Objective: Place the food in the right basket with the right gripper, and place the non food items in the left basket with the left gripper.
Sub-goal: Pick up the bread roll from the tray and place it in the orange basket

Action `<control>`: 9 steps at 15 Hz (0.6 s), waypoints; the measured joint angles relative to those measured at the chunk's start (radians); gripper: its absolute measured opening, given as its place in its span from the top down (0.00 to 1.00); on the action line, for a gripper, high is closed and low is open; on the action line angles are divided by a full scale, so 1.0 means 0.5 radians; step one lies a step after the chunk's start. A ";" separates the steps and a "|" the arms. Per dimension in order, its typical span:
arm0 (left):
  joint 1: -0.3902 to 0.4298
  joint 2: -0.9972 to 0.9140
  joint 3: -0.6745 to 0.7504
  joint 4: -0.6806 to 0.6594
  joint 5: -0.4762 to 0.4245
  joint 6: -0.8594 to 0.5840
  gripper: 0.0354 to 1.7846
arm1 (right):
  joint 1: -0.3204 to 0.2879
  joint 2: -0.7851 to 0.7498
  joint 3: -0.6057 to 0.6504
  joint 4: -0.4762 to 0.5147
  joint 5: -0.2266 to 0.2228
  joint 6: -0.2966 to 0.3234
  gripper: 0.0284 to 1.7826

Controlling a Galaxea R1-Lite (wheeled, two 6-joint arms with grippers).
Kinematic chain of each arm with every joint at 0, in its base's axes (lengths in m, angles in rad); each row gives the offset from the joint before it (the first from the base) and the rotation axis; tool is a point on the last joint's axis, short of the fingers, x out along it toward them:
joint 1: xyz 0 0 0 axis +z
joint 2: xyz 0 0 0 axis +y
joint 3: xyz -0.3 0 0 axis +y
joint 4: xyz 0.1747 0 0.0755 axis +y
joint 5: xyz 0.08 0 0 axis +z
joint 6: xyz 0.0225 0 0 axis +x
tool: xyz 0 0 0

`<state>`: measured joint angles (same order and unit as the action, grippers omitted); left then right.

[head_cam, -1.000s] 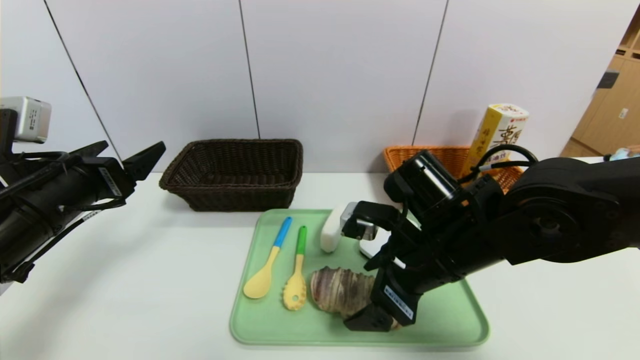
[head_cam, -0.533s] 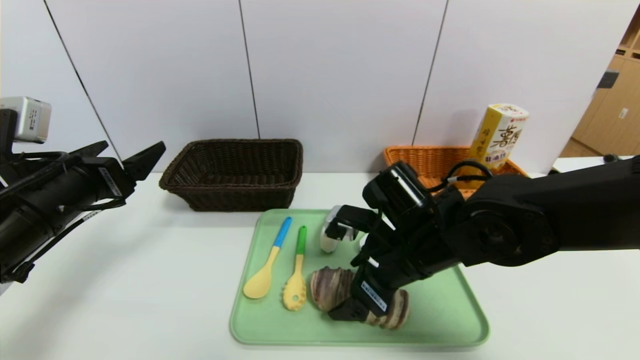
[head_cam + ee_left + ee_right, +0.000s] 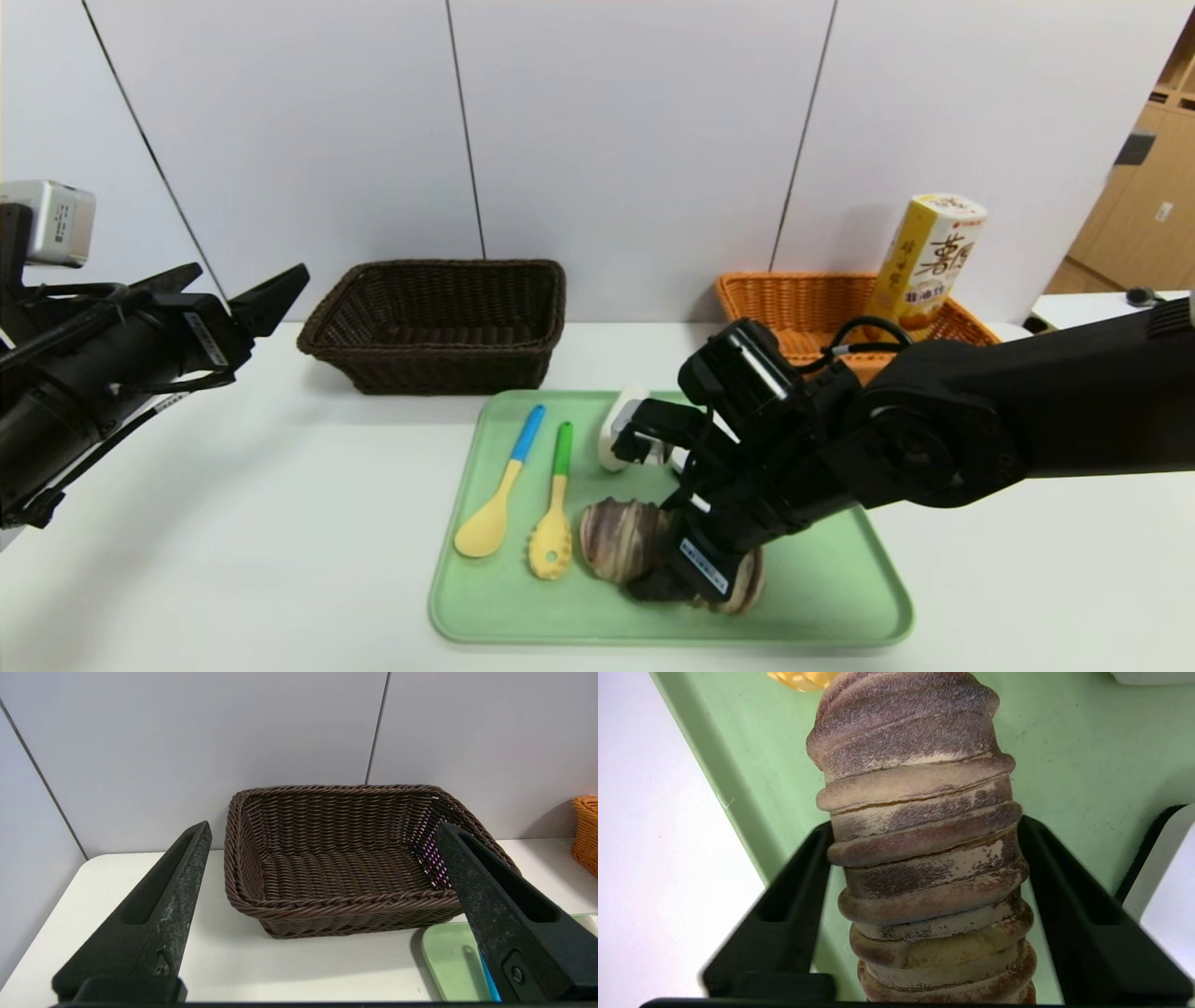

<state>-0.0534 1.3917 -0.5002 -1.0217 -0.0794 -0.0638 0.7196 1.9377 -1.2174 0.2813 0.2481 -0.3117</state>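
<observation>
A ridged brown-purple food piece (image 3: 621, 541) lies on the green tray (image 3: 840, 597). My right gripper (image 3: 686, 583) is down over its right part, open, with one jaw on each side of it, close against its sides. In the right wrist view the food piece (image 3: 915, 788) runs between the fingers of the right gripper (image 3: 924, 830). A yellow spoon with a blue handle (image 3: 504, 495), a yellow slotted spoon with a green handle (image 3: 555, 513) and a white object (image 3: 616, 425) also lie on the tray. My left gripper (image 3: 250, 280) is open and empty, held at the far left.
The brown basket (image 3: 439, 322) stands behind the tray on the left and looks empty in the left wrist view (image 3: 345, 868). The orange basket (image 3: 812, 299) stands at the back right with a yellow carton (image 3: 924, 257) upright in it.
My right gripper has moved left and down along the tray, from the right end of the food piece to astride it. The left arm has not moved.
</observation>
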 joint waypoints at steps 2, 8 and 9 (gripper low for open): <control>0.000 0.000 0.000 0.000 0.000 0.000 0.06 | 0.000 -0.009 0.006 0.008 -0.037 0.001 0.46; 0.000 0.007 0.001 0.000 -0.003 -0.003 0.06 | 0.019 -0.164 0.029 0.014 -0.037 0.008 0.92; 0.000 0.009 -0.001 0.002 -0.003 -0.002 0.06 | 0.020 -0.223 0.032 0.013 -0.033 0.014 0.92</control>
<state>-0.0534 1.3964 -0.5006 -1.0209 -0.0809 -0.0649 0.7298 1.8262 -1.2013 0.2877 0.2317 -0.3045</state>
